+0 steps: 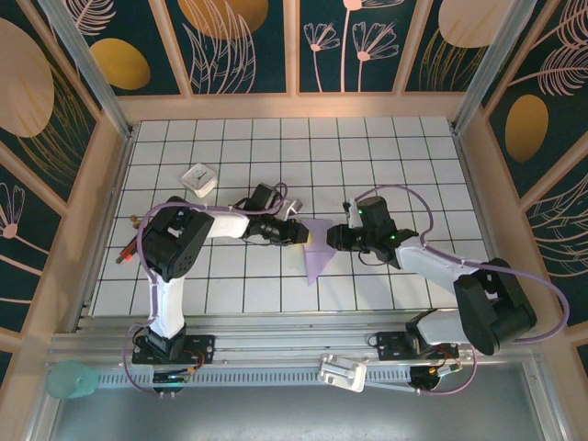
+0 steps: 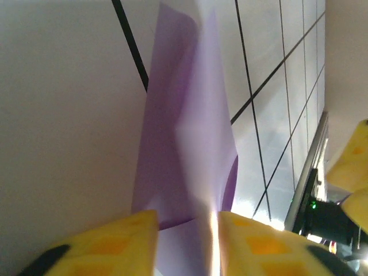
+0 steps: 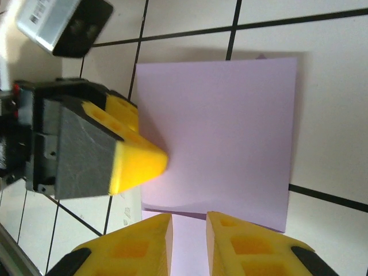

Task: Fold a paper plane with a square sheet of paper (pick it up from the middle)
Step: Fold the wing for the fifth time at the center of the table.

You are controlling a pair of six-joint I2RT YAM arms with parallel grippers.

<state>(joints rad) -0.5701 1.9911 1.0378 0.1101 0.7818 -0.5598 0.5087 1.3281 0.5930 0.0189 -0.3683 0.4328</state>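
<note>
The square sheet of paper (image 1: 317, 255), partly folded, lies mid-worktop (image 1: 386, 147). From 9 o'clock the left gripper (image 2: 187, 221) straddles a raised flap, its fingers narrowly apart, probably to steady the crease. From 3 o'clock the right gripper (image 3: 188, 221) hovers above the paper, fingers also slightly apart, not pinching.

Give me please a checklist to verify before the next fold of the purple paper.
1. The purple paper sits between both hands: ok.
2. The left hand is closed on the paper: not ok, it stands open.
3. The right hand is closed on the paper: not ok, a gap shows.
4. The crease is straight: cannot tell.
5. The white block is away from the paper: ok.
</note>
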